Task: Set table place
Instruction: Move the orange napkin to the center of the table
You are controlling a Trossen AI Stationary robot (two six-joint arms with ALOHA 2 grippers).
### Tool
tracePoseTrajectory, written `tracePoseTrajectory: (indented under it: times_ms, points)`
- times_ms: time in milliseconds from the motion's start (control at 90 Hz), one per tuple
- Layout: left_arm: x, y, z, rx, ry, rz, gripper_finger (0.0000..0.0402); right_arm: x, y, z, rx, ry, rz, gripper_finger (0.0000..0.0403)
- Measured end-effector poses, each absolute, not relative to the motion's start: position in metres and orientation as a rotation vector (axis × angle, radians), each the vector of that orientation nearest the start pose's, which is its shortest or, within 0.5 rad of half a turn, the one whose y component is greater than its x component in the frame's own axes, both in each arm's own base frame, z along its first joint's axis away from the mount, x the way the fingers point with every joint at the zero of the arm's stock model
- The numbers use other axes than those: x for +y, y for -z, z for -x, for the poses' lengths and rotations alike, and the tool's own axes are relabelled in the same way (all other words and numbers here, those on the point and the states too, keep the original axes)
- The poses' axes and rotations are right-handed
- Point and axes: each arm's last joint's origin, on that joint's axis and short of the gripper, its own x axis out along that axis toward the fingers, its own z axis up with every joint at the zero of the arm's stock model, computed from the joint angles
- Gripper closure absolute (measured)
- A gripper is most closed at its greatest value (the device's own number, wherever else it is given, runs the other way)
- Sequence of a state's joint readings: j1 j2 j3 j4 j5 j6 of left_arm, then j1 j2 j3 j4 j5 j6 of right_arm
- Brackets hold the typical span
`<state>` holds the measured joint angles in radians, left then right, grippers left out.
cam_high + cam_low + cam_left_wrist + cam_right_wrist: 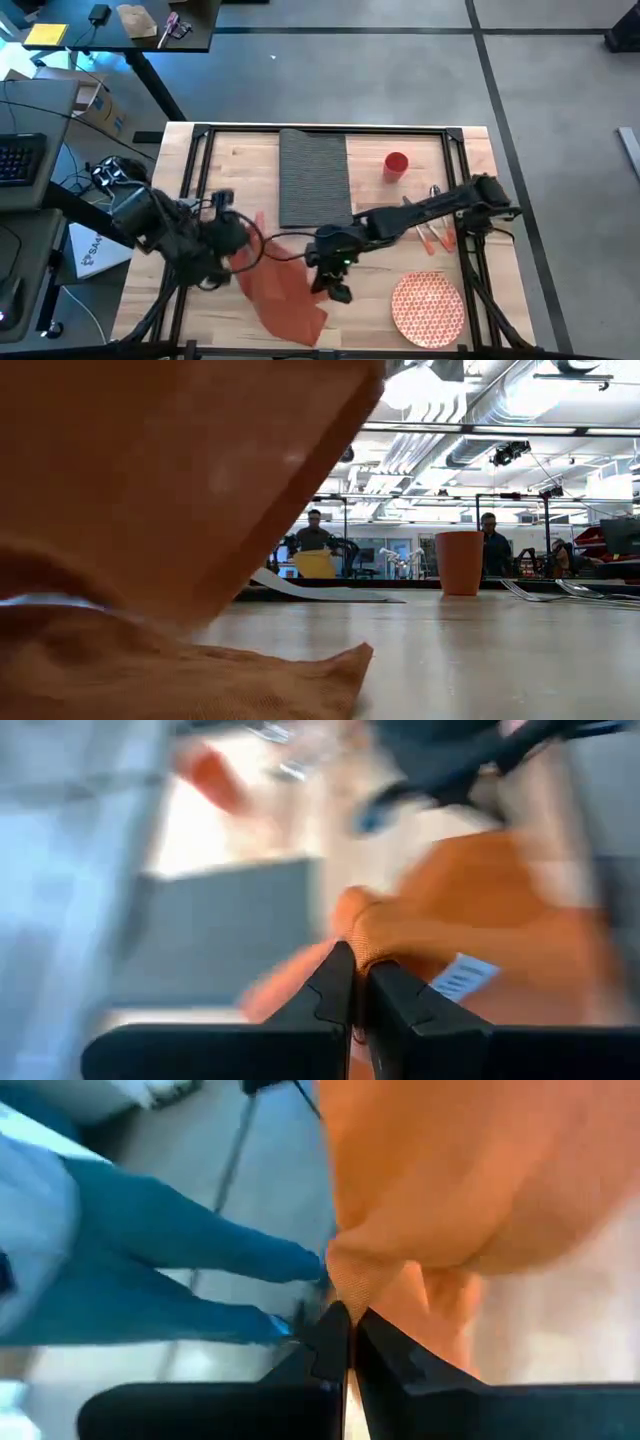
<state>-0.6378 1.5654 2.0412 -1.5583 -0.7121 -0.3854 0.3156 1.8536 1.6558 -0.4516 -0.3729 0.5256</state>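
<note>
The orange napkin [283, 290] hangs between both grippers near the table's front edge, its lower part on the wood [200, 680]. My left gripper [238, 240] is shut on its left end, my right gripper [322, 268] on its right end. The dark ribbed placemat [315, 178] lies flat at the far middle. The small red cup [396, 165] stands right of it. The patterned plate [428, 310] lies at the near right. Cutlery and an orange-handled utensil [432, 232] lie under my right arm. My left gripper pinches a bunched fold of the napkin [372, 935] between its two fingertips [335, 990]. The cloth is lifted there and drapes away, a white label [462, 975] showing. My right gripper pinches a gathered corner of the napkin [350, 1280] between its fingertips [378, 1342]. The cloth spreads out from that point, part of it raised off the table.
A dark desk [110, 25] with clutter stands beyond the table's far left. A keyboard [20, 160] and cables sit left of the table. People show in the room behind [315, 540]. Bare wood lies between the placemat and the plate [380, 250].
</note>
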Motion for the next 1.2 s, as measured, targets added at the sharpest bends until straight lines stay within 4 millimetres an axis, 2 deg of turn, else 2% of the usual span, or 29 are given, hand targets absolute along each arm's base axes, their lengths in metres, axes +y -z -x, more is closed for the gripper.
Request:
tracePoseTrajectory:
  times_ms: [122,267,367,600,744,922,1067,1200]
  points:
    - [-0.105,-0.446,-0.236,0.851,-0.311,-0.485,0.0402,0.146,-0.326,-0.383,0.786,-0.221,-0.649,0.0403]
    - [-0.064,-0.419,-0.273,0.947,-0.360,-0.622,0.0402,0.145,-0.301,-0.367,0.925,0.288,-0.862,0.0403]
    - [-0.036,-0.391,-0.303,0.946,-0.321,-0.673,0.0402,0.145,-0.284,-0.356,1.038,0.521,-0.914,0.0403]
    - [0.016,-0.333,-0.365,0.661,-0.157,-0.802,0.0401,0.144,-0.274,-0.342,1.129,0.742,-0.989,0.0403]
    - [0.037,-0.303,-0.385,0.647,-0.082,-0.757,0.0389,0.142,-0.272,-0.333,1.191,0.863,-1.032,0.0403]
    - [0.046,-0.285,-0.382,0.764,-0.021,-0.635,0.0328,0.140,-0.270,-0.324,1.291,0.930,-1.037,0.0403]
    - [0.039,-0.297,-0.354,0.883,-0.021,-0.500,0.0269,0.140,-0.270,-0.317,1.362,0.975,-1.023,0.0403]
    - [0.026,-0.303,-0.322,1.050,-0.070,-0.178,0.0238,0.142,-0.270,-0.315,1.399,0.950,-0.997,0.0403]
